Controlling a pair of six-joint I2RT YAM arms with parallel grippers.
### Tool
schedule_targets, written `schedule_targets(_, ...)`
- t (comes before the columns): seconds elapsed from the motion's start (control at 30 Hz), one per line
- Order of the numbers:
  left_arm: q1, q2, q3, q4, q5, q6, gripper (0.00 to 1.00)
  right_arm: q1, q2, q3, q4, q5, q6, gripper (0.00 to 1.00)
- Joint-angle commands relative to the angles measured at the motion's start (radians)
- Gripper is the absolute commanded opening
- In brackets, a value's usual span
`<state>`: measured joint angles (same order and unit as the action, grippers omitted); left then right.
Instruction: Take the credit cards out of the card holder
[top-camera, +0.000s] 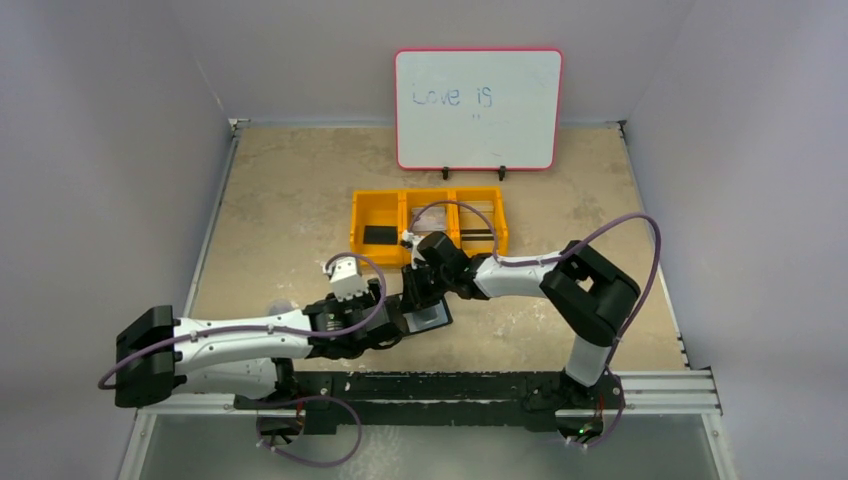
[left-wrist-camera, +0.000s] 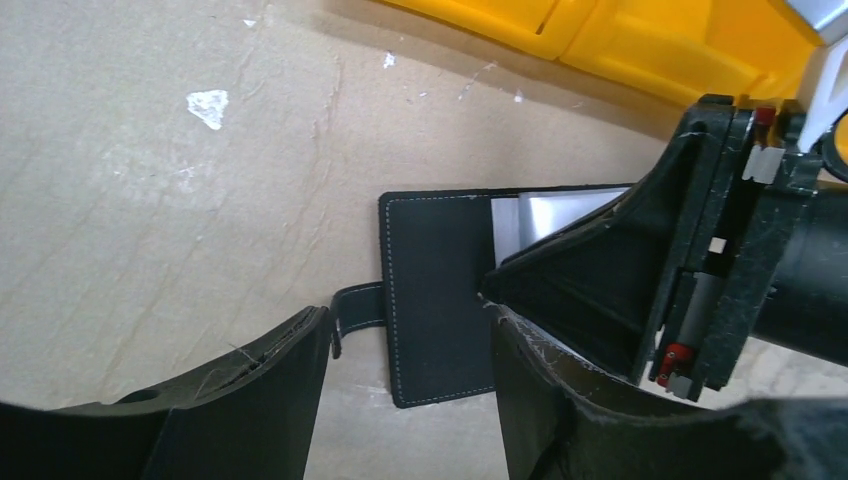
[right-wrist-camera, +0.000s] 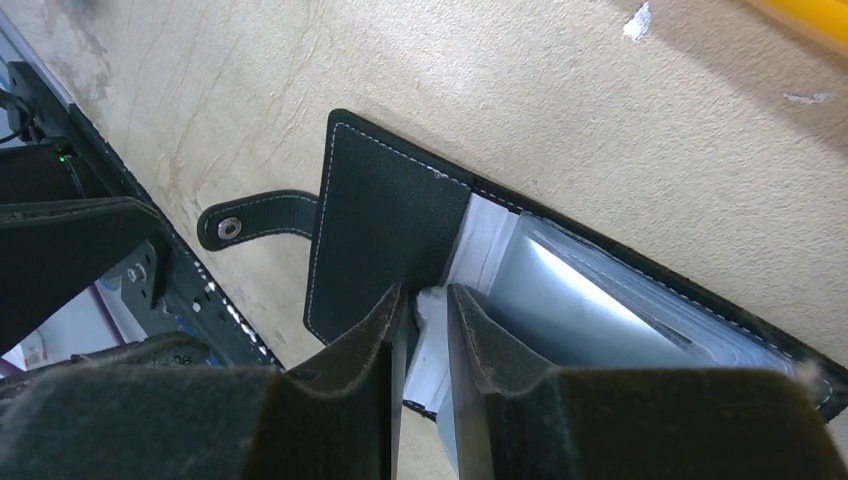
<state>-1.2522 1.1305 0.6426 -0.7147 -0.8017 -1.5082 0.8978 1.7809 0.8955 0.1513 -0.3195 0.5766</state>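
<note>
Card holder (right-wrist-camera: 380, 230) lies open on the tan table (right-wrist-camera: 600, 100), its snap tab pointing at the left gripper (left-wrist-camera: 408, 320), whose fingers are apart. Right gripper (right-wrist-camera: 428, 300) pinches the edge of the clear pockets.

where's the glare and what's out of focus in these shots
Right wrist view: glare streaks the card holder inside, right tool soft. Left wrist view: its pale lining is washed out, left tool dark and blurred. Top view: even light, faint whiteboard writing.

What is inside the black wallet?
Open card holder: pale clear pockets, and a white edge pinched in the right gripper. Its fingers hide the rest of the inside.
</note>
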Motion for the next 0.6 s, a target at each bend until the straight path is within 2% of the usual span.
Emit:
schedule_targets(0.0, -0.001, -0.036, -0.055, 0.141, 0.006, 0.006, 0.61, 0.005, -0.032, -0.018, -0.027, 0.026, 0.014, 0.24)
schedule_targets(0.27, 0.011, 0.011, -0.099, 0.225, 0.039, -0.014, 0.62, 0.003, -0.196, -0.024, -0.082, 0.176, 0.057, 0.26)
schedule_targets(0.43, 0.022, 0.078, -0.066, 0.247, 0.048, 0.022, 0.60, 0.000, -0.334, -0.091, -0.161, 0.361, 0.147, 0.31)
schedule_targets(0.57, 0.022, 0.142, -0.020, 0.207, 0.048, 0.050, 0.56, -0.024, -0.354, -0.137, -0.170, 0.314, 0.173, 0.35)
